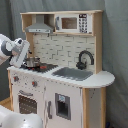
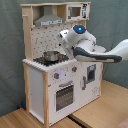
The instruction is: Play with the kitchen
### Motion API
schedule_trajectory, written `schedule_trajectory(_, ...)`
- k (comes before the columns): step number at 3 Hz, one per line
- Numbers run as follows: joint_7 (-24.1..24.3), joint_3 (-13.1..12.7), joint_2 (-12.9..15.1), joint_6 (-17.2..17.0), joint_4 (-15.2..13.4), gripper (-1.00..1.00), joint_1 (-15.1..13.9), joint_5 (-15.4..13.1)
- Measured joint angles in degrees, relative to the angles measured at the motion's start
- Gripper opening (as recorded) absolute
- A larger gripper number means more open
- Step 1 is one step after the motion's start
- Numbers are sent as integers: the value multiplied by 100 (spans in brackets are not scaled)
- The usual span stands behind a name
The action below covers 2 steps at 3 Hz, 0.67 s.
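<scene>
The kitchen [image 1: 60, 92] is a tall white and light-wood toy with a grey hood [image 1: 40, 25], a black faucet [image 1: 85, 59], a sink [image 1: 72, 73], red knobs [image 1: 34, 83] and an oven door [image 1: 27, 102]. A small metal pot [image 1: 32, 61] stands on the stove. My gripper [image 1: 18, 61] hangs at the stove end of the counter, just left of the pot in the first exterior view. In the second exterior view the gripper [image 2: 62, 45] sits to the right of the pot [image 2: 51, 56], with the arm coming in from the second exterior view's right.
A toy microwave [image 1: 70, 22] sits in the upper shelf beside the hood. A grey curtain [image 1: 115, 50] hangs behind the kitchen. The kitchen stands on a wooden floor [image 2: 105, 107]. A white rounded object [image 1: 17, 120] fills the first exterior view's lower left corner.
</scene>
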<state>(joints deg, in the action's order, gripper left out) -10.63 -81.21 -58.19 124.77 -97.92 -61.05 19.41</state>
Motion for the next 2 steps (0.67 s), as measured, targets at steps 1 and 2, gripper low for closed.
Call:
schedule_trajectory(1,-3,-48,104,-241,221,100,-210,453)
schedule_trajectory(2,1,-196,245,-517,570,100,-475,830)
